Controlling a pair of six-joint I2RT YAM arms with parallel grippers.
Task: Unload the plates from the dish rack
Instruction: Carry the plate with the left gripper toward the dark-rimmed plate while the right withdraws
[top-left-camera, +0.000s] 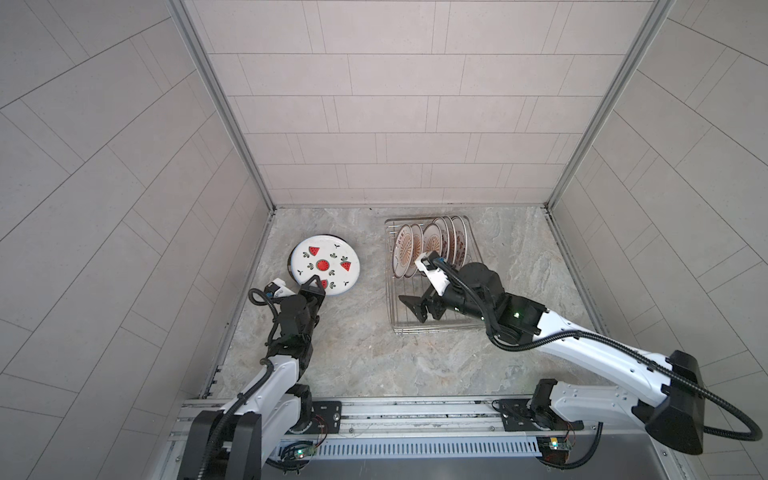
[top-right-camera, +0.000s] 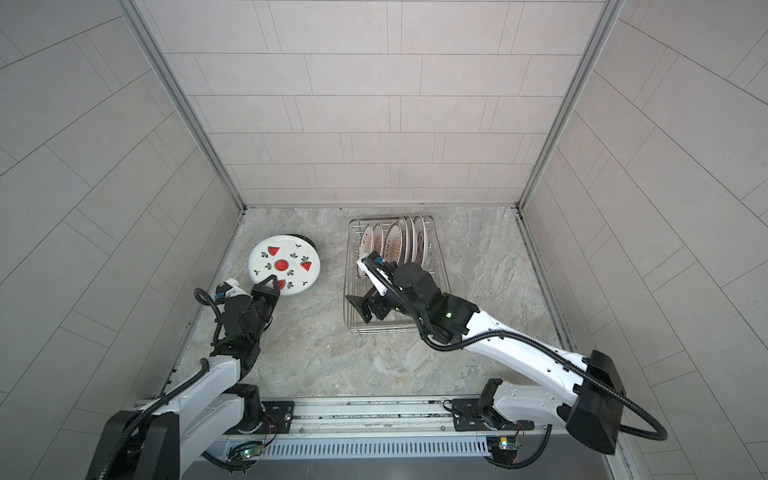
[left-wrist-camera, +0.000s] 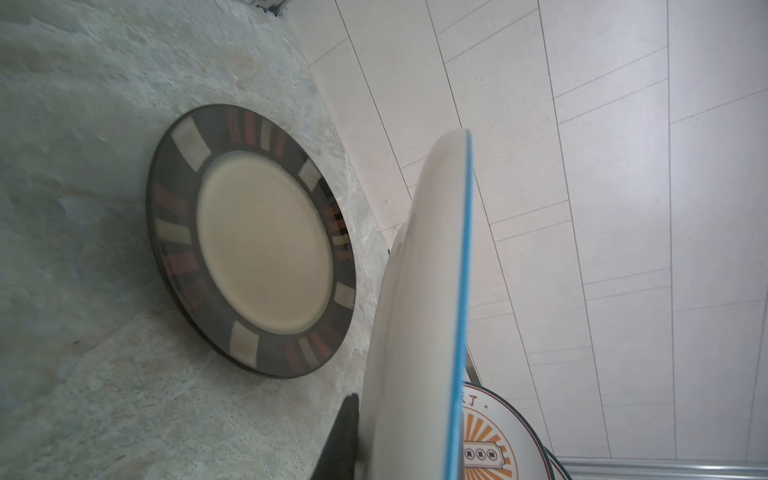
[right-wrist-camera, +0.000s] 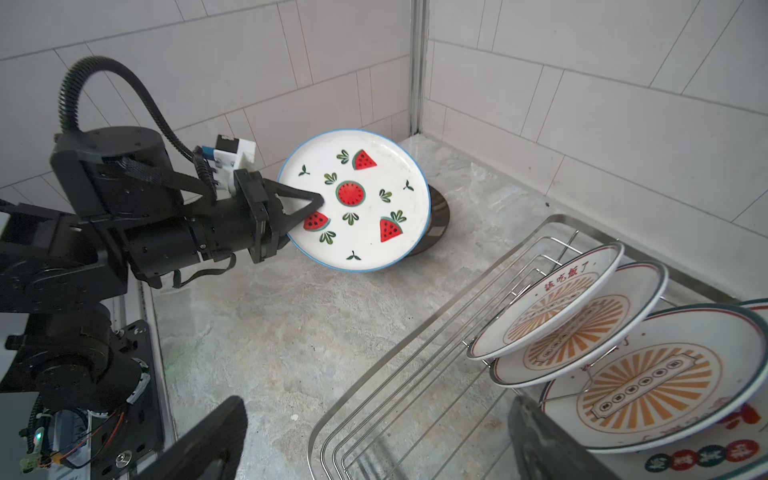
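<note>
My left gripper (top-left-camera: 314, 286) is shut on the near rim of a white plate with red watermelon slices (top-left-camera: 326, 266), holding it tilted just above a dark-rimmed plate (left-wrist-camera: 257, 241) that lies flat on the table. In the left wrist view the held plate (left-wrist-camera: 424, 311) shows edge-on beside one dark finger (left-wrist-camera: 343, 440). The silver wire dish rack (top-left-camera: 399, 324) stands at the right, with several orange sunburst plates (right-wrist-camera: 582, 320) upright in its far half. My right gripper (top-left-camera: 415, 309) hangs open over the rack's bare near half, with nothing between its fingers.
Tiled walls close in the left, back and right of the marble table (top-left-camera: 353, 353). The dark-rimmed plate lies near the left wall. A metal rail (top-left-camera: 395, 411) carrying both arm bases runs along the front edge.
</note>
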